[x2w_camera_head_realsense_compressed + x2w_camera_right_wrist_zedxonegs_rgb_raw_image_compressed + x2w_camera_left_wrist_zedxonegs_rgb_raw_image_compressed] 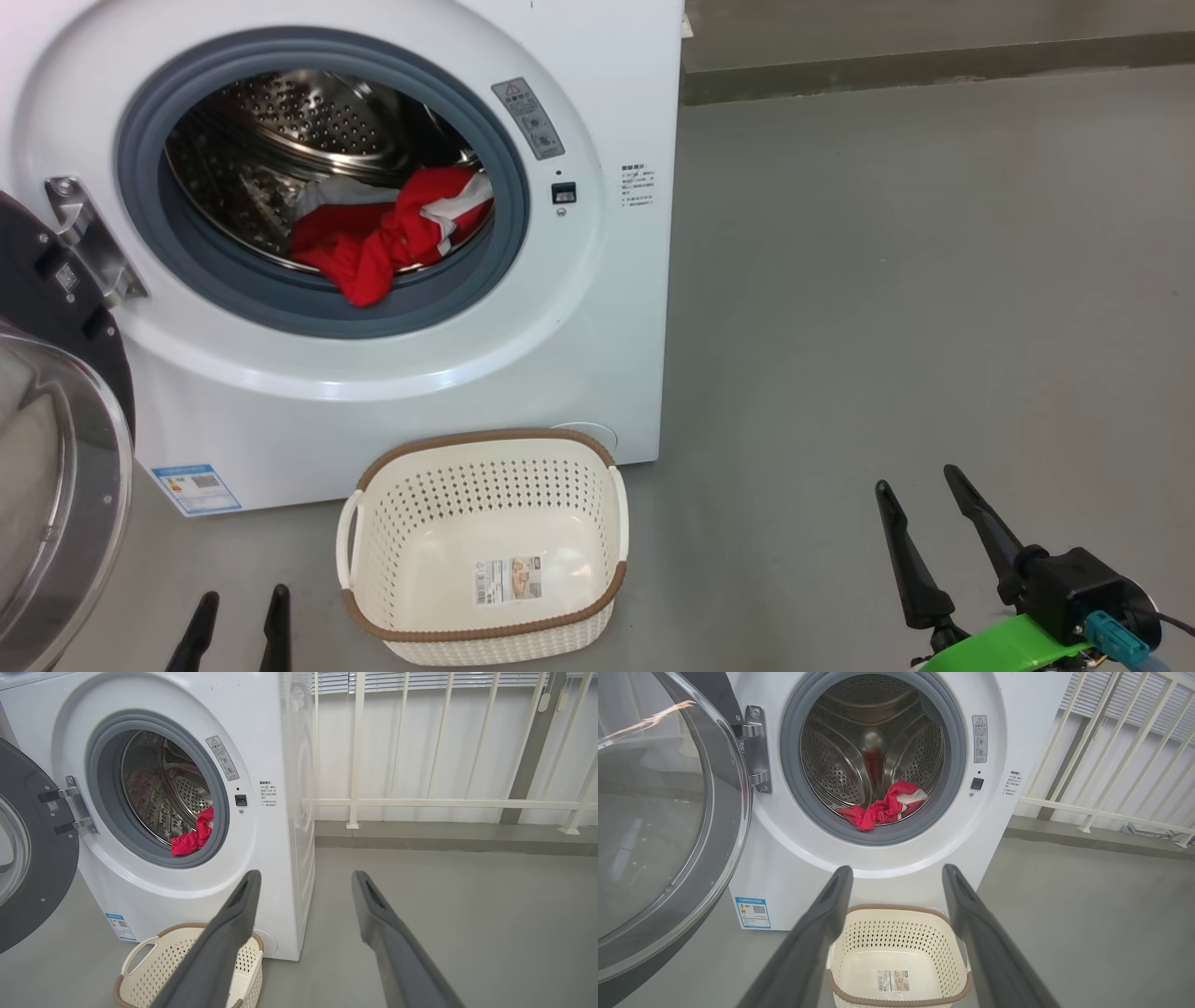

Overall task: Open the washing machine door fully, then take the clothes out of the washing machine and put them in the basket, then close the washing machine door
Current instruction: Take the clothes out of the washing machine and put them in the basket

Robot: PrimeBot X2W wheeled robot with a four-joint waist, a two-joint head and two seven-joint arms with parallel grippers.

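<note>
The white washing machine (392, 392) stands in front of me with its round door (56, 448) swung wide open to the left. Red clothes (383, 238) with white trim lie at the front lip of the steel drum, and the clothes (882, 808) show the same way from the left wrist. The cream basket (485, 546) sits on the floor right below the opening, empty apart from its paper label. My left gripper (240, 602) is open, low and left of the basket. My right gripper (920, 485) is open, out to the right over bare floor.
Grey floor (887, 280) stretches to the right of the machine. A white railing (420, 802) runs along the back wall beyond a low kerb. The open door (658, 826) takes up the space left of the machine.
</note>
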